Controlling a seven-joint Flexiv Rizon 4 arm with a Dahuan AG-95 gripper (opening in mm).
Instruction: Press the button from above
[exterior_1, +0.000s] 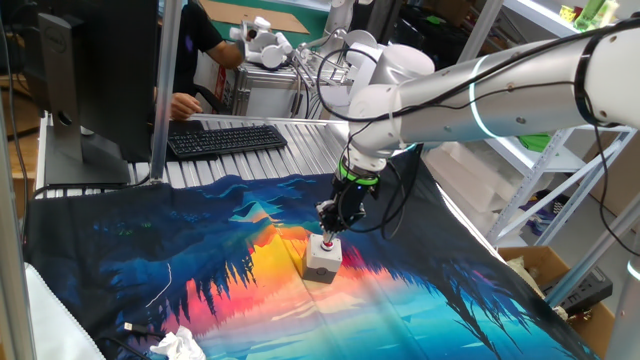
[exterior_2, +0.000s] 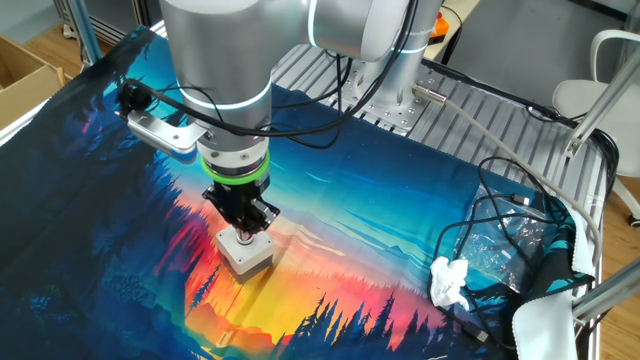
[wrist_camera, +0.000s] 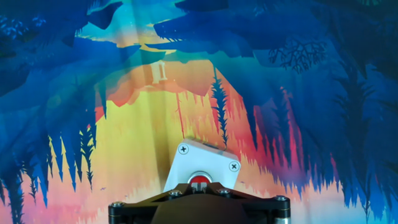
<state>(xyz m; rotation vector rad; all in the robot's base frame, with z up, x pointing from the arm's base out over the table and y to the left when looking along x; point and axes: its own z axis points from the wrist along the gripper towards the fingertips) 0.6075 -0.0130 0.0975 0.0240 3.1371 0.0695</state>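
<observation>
While the arm (exterior_1: 480, 95) reaches down over the printed cloth (exterior_1: 200, 250), the gripper (exterior_1: 329, 232) stands directly above the button (exterior_1: 327, 240), whose light grey box (exterior_1: 322, 258) sits on the orange and yellow part of the print. From one fixed view the fingertips appear to be at the red cap, touching it or just short of it; the picture is too small to settle which. From the other fixed view the gripper (exterior_2: 246, 228) is again straight over the box (exterior_2: 246, 250), with the green ring (exterior_2: 237, 168) of the wrist above it and the dark fingers hiding most of the cap. From the hand view the box (wrist_camera: 200, 167) lies just ahead of the black gripper body (wrist_camera: 199, 208), its white top face showing two screws at the far corners and the red button (wrist_camera: 199, 181) half hidden behind the body's edge. The fingers are closed, and nothing is seen grasped between them. Crumpled white tissue (exterior_2: 449, 283) and a tangle of black cables (exterior_2: 510, 230) lie well apart from the tool, off to its side near the cloth's edge.
</observation>
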